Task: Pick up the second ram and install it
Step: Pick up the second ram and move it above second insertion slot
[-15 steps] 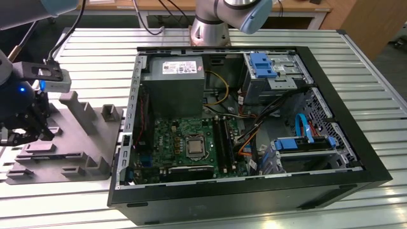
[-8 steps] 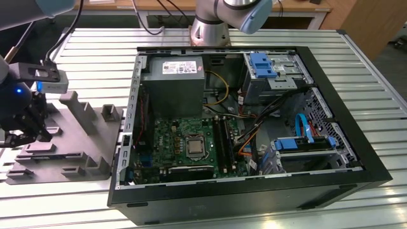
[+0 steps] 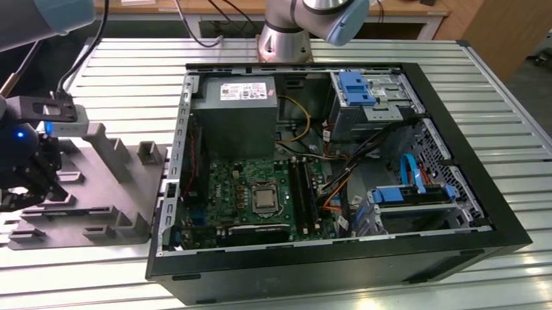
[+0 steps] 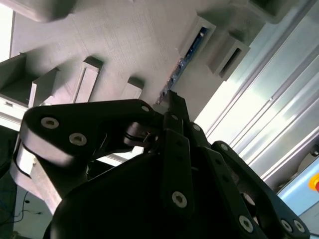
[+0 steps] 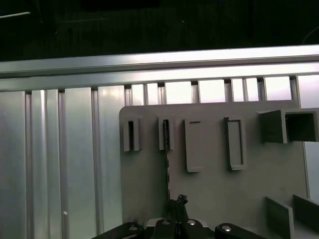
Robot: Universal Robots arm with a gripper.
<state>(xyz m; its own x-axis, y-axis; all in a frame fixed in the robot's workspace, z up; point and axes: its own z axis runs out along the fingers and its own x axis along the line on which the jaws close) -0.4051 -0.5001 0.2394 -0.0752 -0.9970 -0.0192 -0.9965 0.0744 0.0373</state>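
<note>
Second ram [image 5: 167,169], one stick, stands on edge in a slot, probably so its long edge is easy to pinch. One slatted table [image 3: 345,48] carries one open computer case [image 3: 345,274] and, just beside it, one grey fixture [image 5: 214,194] with slot blocks in several rows. One tool [image 5: 177,201], drawn narrow, sits empty over the stick's middle.

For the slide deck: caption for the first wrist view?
The gripper sits over the middle of the second ram, standing on edge in the grey fixture on the slatted metal table.
</note>
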